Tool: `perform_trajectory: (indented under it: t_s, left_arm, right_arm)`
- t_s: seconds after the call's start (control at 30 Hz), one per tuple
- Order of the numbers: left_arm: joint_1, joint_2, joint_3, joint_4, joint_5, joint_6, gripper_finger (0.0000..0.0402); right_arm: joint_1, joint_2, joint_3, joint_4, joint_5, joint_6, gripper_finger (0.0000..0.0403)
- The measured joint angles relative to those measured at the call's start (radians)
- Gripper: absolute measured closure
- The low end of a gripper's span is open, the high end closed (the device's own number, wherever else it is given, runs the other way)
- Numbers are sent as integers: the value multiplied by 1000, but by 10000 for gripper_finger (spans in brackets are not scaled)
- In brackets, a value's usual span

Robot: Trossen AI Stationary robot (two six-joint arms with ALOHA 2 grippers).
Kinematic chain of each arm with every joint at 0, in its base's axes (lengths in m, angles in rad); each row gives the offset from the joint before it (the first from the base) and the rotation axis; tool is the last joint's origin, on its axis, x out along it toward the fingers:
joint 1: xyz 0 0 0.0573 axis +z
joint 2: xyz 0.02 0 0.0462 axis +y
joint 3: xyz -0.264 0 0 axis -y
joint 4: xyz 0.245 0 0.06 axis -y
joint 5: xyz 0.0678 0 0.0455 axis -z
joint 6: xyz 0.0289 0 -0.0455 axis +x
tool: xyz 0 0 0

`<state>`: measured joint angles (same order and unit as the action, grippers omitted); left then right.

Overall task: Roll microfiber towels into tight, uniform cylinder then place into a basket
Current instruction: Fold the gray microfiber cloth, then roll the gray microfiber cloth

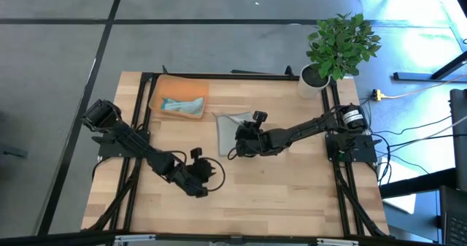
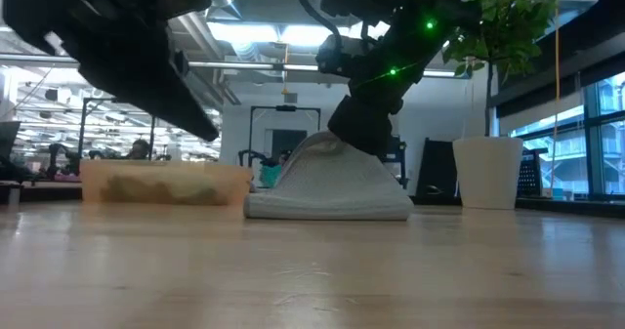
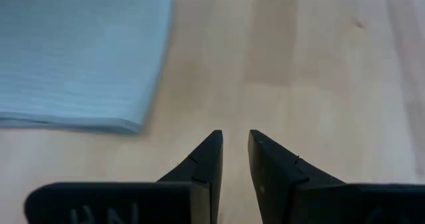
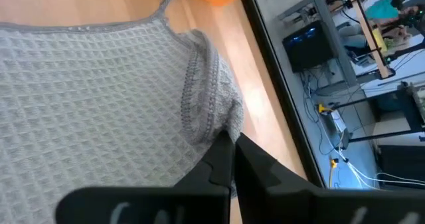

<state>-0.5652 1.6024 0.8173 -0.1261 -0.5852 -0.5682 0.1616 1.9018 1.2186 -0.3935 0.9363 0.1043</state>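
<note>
I've got the right tool (image 1: pixel 241 145) down on the pale grey-green waffle-weave microfiber towel (image 1: pixel 228 129), mid-desk, just beside the shallow rectangular orange plastic basket (image 1: pixel 169 87). In the right wrist view its two dark fingers (image 4: pixel 222 159) are pinched together w/ the towel's stitched hem (image 4: pixel 197 84) bunched up right at the tips, so it's clamped on the cloth edge. Low view: that towel (image 2: pixel 330 187) is lifted into a hump under the tool, rest of it flat on the light wooden desk (image 1: pixel 292 195).

The light teal-blue microfiber towel (image 1: pixel 182 105) sits crumpled inside the basket, near the desk's far-left corner.

Left tool (image 1: pixel 208 179) hangs over bare wood nearer the front edge, well apart from both towels in the high view. Left wrist view shows its fingers (image 3: pixel 207 161) close together w/ only a narrow gap, holding nothing; a flat bluish cloth edge (image 3: pixel 80 51) lies ahead of it.

White plant pot w/ a leafy green plant (image 1: pixel 337 45) stands at the far-right corner.
</note>
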Motion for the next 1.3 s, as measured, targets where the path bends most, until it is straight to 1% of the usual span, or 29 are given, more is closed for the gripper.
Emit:
perform_trajectory:
  t_s: [0.2,0.37,0.47,0.63,0.9,0.97,1.07,1.17,1.23,1.3]
  left_arm:
    - [0,0,0,0,-105,1,336]
    - [0,0,0,0,-108,2,336]
    - [0,0,0,0,-107,2,336]
    - [0,0,0,0,-106,2,336]
    - [0,0,0,0,-105,2,336]
    - [3,0,0,0,-106,6,336]
    - [25,0,0,-1,-109,29,336]
    - [63,8,0,1,-113,30,336]
    - [94,19,0,-2,-111,51,336]
    - [131,37,1,6,-109,75,336]
  right_arm:
    - [0,0,0,0,-4,0,396]
    - [0,0,0,0,-5,1,395]
    - [-2,0,0,0,-2,34,389]
    - [-9,0,0,-8,1,47,355]
    - [-9,0,0,-8,23,44,278]
    - [-9,0,1,-10,12,45,263]
    - [-3,0,8,-11,-62,37,250]
    - [8,0,8,-66,-228,22,247]
    - [11,0,5,-107,-335,42,246]
    - [9,0,-11,-124,-397,76,246]
